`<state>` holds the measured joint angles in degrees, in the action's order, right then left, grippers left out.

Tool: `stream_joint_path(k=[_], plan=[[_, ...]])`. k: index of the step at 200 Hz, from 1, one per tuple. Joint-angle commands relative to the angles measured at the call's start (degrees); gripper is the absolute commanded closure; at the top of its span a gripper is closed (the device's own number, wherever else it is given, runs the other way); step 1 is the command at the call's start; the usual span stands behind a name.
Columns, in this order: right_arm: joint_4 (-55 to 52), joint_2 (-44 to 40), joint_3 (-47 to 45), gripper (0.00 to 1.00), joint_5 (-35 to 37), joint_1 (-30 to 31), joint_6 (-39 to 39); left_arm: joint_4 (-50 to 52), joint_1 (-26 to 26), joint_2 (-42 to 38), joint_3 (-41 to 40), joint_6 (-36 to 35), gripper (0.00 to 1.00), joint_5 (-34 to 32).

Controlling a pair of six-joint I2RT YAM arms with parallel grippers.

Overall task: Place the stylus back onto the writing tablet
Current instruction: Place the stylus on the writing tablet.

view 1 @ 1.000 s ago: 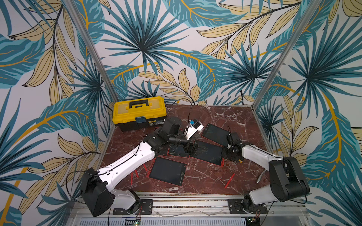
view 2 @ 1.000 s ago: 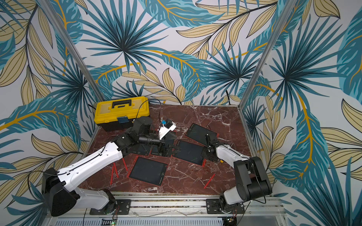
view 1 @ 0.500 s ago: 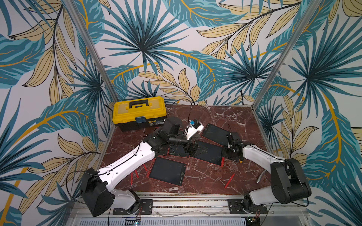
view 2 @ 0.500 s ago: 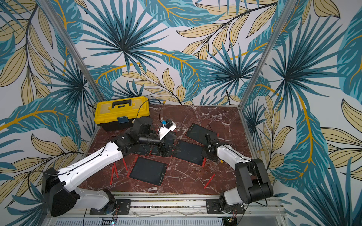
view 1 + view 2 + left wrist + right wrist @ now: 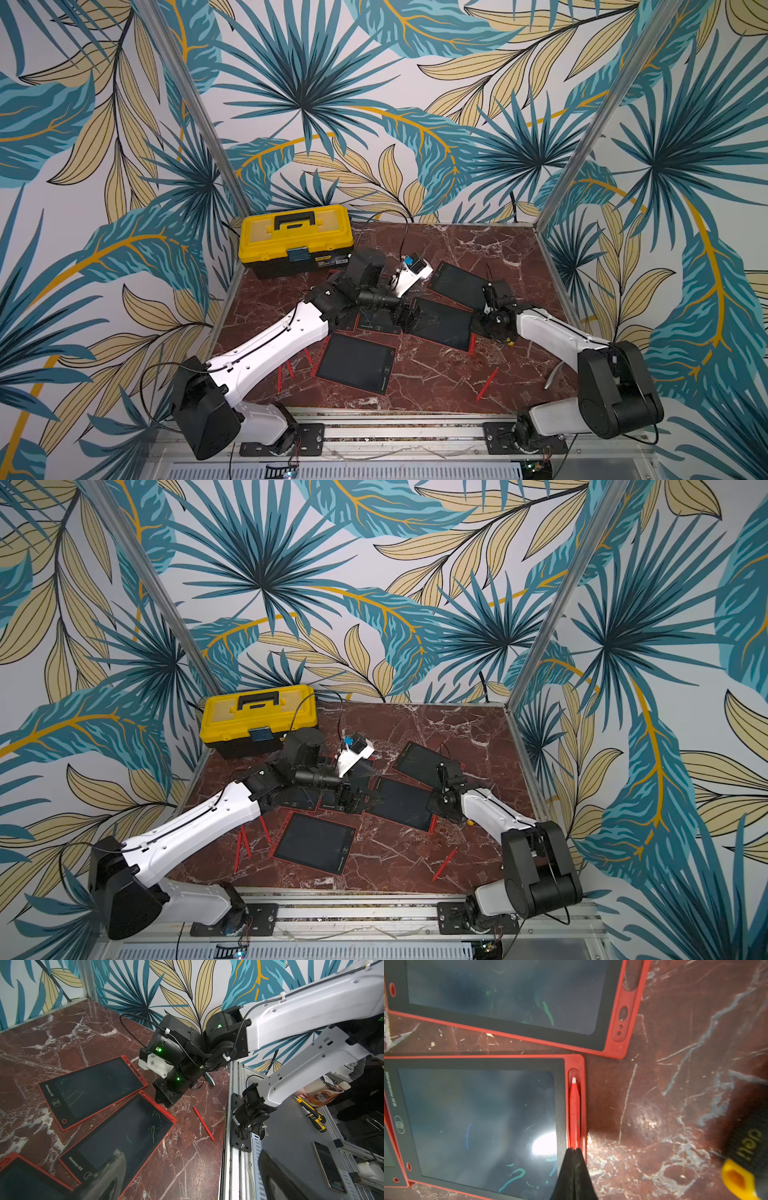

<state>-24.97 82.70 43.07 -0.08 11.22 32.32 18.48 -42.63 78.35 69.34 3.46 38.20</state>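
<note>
Closed fully since a second ago, the right fingers meet tip to tip at the rear end of the red stylus, apparently resting on it rather than clamping it. That stylus lies in the side slot of the writing tablet on the surface. The left fingers are spread wide and hold nothing.

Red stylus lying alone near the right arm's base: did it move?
No. The loose red stylus lies at the same slant and the same gap from the front rail as before.
</note>
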Motion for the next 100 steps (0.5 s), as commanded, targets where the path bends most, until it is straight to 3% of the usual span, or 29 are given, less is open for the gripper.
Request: stream_joint_path(k=[1, 100], plan=[[0.8, 1.7, -0.6, 1.00, -0.4, -0.2, 0.9, -0.2, -0.3, 0.1, 0.0, 0.3, 0.00, 0.4], [0.0, 4.5, 0.6, 1.00, 0.6, -0.2, 0.9, -0.1, -0.3, 0.1, 0.0, 0.1, 0.00, 0.2]])
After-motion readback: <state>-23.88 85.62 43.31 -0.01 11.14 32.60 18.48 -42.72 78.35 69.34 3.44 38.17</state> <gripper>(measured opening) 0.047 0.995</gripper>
